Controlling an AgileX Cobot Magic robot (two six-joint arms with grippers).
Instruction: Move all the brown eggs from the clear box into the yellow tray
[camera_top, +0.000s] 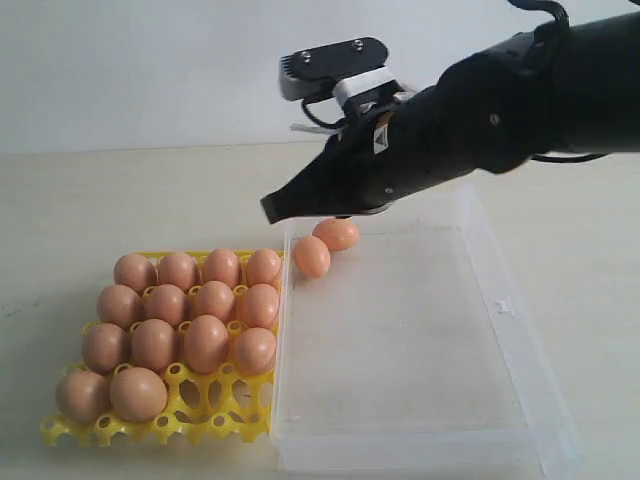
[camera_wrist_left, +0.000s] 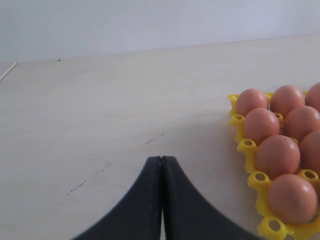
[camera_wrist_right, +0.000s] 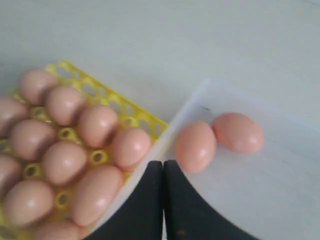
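Two brown eggs (camera_top: 311, 256) are found in the clear box (camera_top: 420, 350). They are tucked into its far left corner, at about 11 o'clock of the box floor in the exterior view, and are touching as far as can be seen. One is laid close to the left wall, its long axis running roughly from 12 to 6. The second egg (camera_top: 336, 234), just beside it toward 1 o'clock, is laid nearly crosswise, from 9 to 3.

Fourteen more eggs are seated in the yellow tray (camera_top: 100, 430), which is set along the box's left wall. Two bare cups (camera_top: 205, 398) are seen in the tray's near row, toward its 5 o'clock corner, just beside the box.

The right gripper (camera_top: 268, 209) is held over that same far corner, its jaws pressed together with nothing between them. From its tip the two eggs are placed at about 4 to 5 o'clock, near and lower; the height above the wall cannot be told. The left gripper (camera_wrist_left: 161, 159) is likewise closed and empty over bare table (camera_top: 120, 200), and is not seen in the exterior view. The right arm is therefore judged the nearer.

Open floor is offered at 3 and 6 o'clock of the eggs, while the walls at 9 and 12 are judged to crowd an approach. A carry to the bare cups would have to be lifted over the low wall and set down beside seated eggs.
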